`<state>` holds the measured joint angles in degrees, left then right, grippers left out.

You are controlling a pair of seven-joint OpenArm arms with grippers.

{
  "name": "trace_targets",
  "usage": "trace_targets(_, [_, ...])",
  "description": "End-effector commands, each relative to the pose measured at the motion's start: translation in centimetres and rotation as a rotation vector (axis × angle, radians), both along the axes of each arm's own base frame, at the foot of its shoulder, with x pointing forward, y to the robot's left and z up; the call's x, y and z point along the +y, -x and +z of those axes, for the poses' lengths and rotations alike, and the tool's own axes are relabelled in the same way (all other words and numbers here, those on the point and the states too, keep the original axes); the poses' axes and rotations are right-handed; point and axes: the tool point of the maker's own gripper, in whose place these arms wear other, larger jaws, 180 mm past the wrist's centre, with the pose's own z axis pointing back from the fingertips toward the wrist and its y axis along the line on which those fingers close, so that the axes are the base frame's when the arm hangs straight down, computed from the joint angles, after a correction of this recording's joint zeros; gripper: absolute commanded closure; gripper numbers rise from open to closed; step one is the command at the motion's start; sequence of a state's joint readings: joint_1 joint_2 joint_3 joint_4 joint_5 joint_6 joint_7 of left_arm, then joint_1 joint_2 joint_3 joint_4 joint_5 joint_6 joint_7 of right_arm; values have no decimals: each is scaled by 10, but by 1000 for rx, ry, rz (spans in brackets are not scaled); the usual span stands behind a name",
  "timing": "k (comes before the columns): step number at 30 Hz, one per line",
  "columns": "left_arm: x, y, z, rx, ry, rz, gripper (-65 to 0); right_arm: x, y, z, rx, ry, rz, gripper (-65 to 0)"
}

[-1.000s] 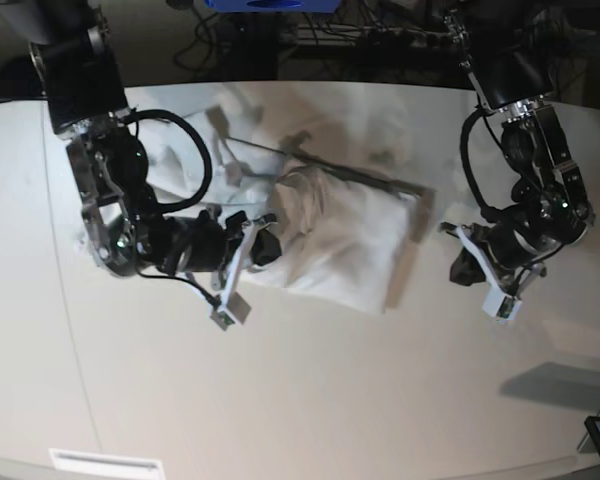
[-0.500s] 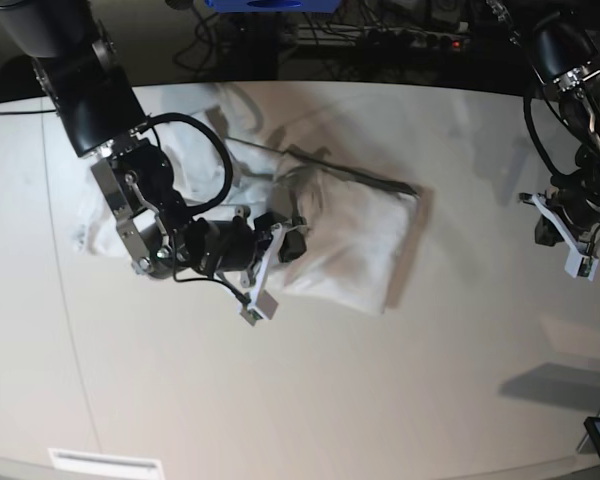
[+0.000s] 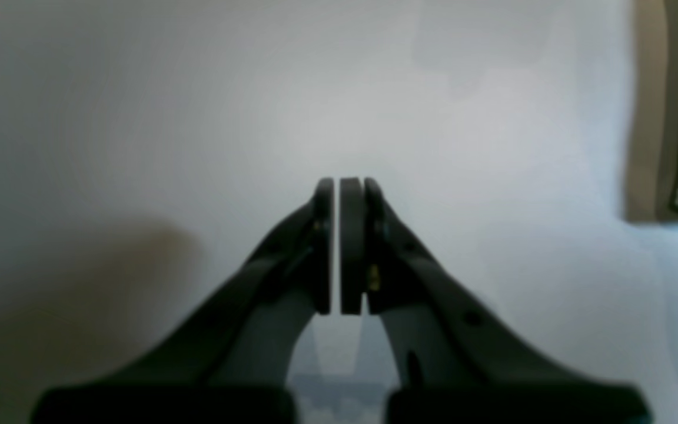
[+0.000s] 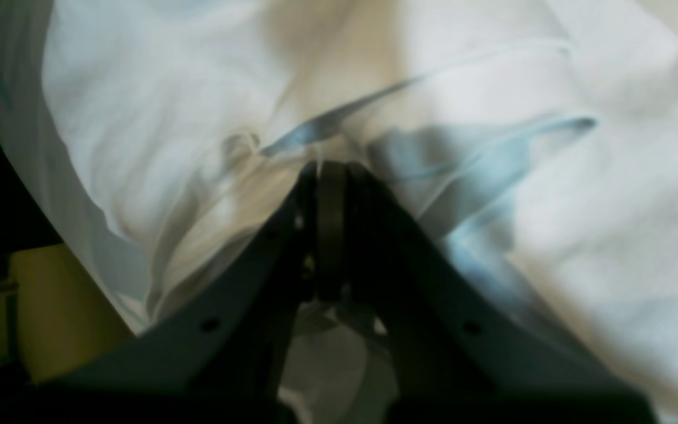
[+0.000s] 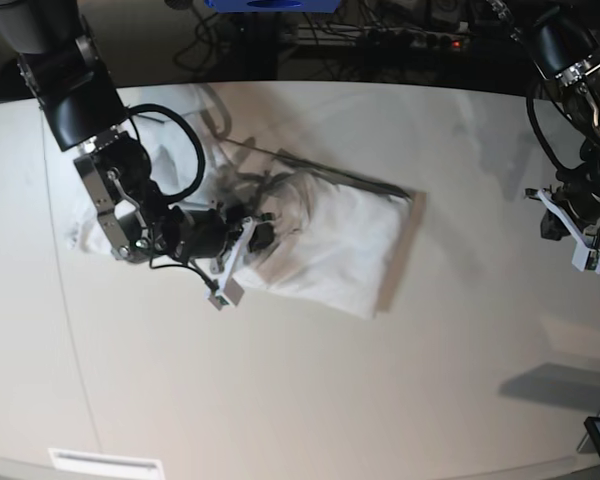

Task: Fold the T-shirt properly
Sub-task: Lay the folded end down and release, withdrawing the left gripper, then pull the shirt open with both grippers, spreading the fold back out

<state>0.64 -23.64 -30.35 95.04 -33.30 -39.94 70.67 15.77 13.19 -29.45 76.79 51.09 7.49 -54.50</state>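
the t-shirt (image 5: 325, 245) lies near the middle of the table (image 5: 300, 400) in the base view, a rumpled white bundle lying slantwise, its right edge fairly straight, its left part bunched up around my right claw (image 5: 263, 235). my left claw (image 5: 565, 222) hangs near the table's right edge, well apart from the cloth. i judge the fold about half made: one end looks tidy, the end by me is a heap.

in the left wrist view my left claw (image 3: 337, 244) is pinched together with only a hairline between the pads, and nothing is in it. below it is bare table; a strip of something dark-edged shows at the frame's right border, too cut off to name.

in the right wrist view my right claw (image 4: 330, 229) is closed tight, and creases in the t-shirt (image 4: 580, 194) run towards the tips. cloth seems to be nipped between them, though the blur stops me being sure how much.

to do this step well, i'd carry the pinched layer low and level across the bundle, pulling just enough to draw the creases flat, and not let go until the edge lines up with the straight side. a high or jerky pull would likely drag the tidy end askew.
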Motion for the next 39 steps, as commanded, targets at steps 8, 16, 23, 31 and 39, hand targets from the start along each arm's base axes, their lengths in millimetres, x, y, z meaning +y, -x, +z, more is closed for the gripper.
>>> trace_targets(8, [-40, -22, 11, -50, -4, -124, -13, 32, 2, 60, -127, -63, 106, -19])
trace_targets(16, [-144, -43, 17, -116, 50, -356, -22, -20, -20, 70, -136, -103, -105, -17])
trace_targets(23, [-186, -56, 23, -132, 68, -472, -213, -103, -24, 57, -105, -64, -318, -19])
trace_targets(31, [-220, -70, -27, 16, 180, -521, -222, -109, -15, 69, -155, -41, -304, -19])
trace_targets(39, [-202, -65, -62, 95, 114, -477, -222, -155, -15, 79, -186, -69, -482, -19])
